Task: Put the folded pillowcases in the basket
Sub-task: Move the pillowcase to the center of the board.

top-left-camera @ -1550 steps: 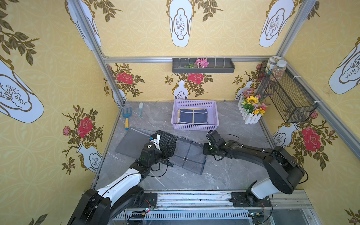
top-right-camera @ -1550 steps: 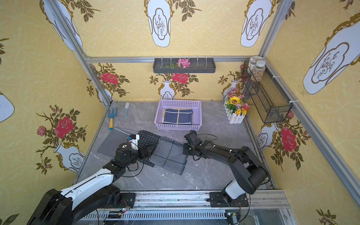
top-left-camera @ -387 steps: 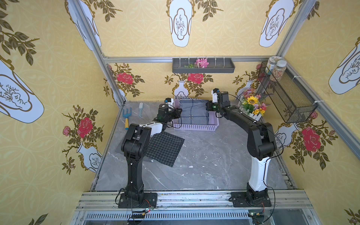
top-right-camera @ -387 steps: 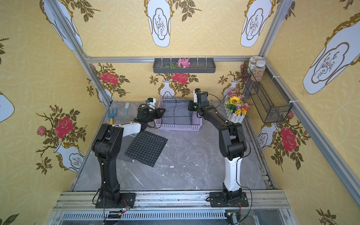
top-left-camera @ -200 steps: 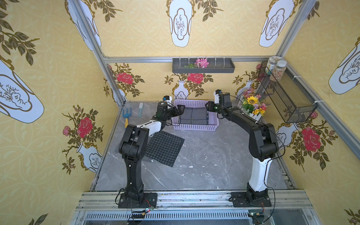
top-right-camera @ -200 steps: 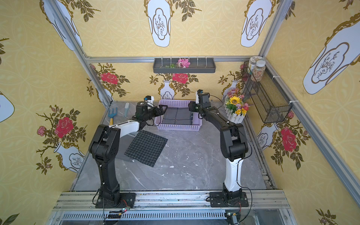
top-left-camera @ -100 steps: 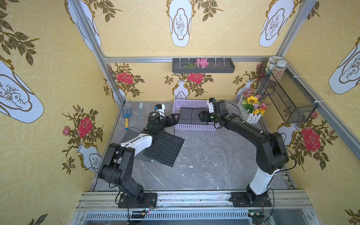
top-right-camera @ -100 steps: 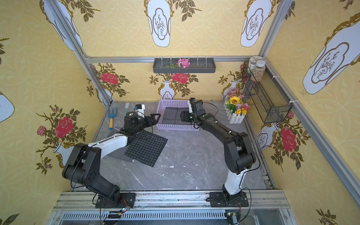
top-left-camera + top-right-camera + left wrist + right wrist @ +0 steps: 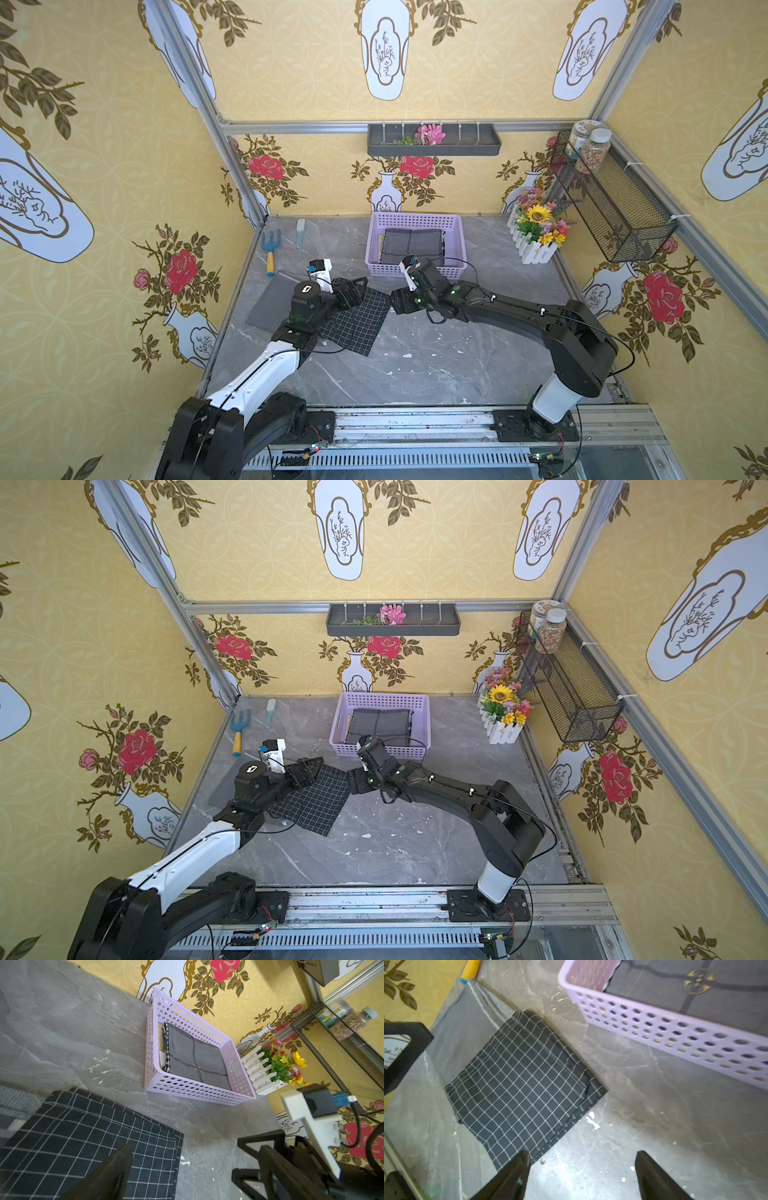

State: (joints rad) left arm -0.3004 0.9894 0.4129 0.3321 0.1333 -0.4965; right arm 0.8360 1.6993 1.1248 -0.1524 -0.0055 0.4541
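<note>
Two folded cloths matter here. One, a grey folded pillowcase with dark cross stripes and a small gold emblem (image 9: pixel 413 247), lies flat on top of another folded cloth in the shallow lavender plastic basket with perforated sides (image 9: pixel 415 218). It sits squared to the walls and fills most of the basket, so that part of the job looks done. The second, a black folded cloth with a white grid check (image 9: pixel 357 324), rests on the grey marbled tabletop (image 9: pixel 436 365) just in front of the basket, its left part overlapping a plain grey cloth (image 9: pixel 268 301).

The left tool (image 9: pixel 360 287) hangs over the checked cloth's far corner with its jaws spread wide, gripping nothing. The right tool (image 9: pixel 394 302) is likewise released and empty, just beside the cloth's corner nearest the basket. Facing each other across that edge, they seem placed to take the cloth from two sides, which would keep its fold from sagging open on a lift. Whether it is bound for the basket too I can only guess.
</note>
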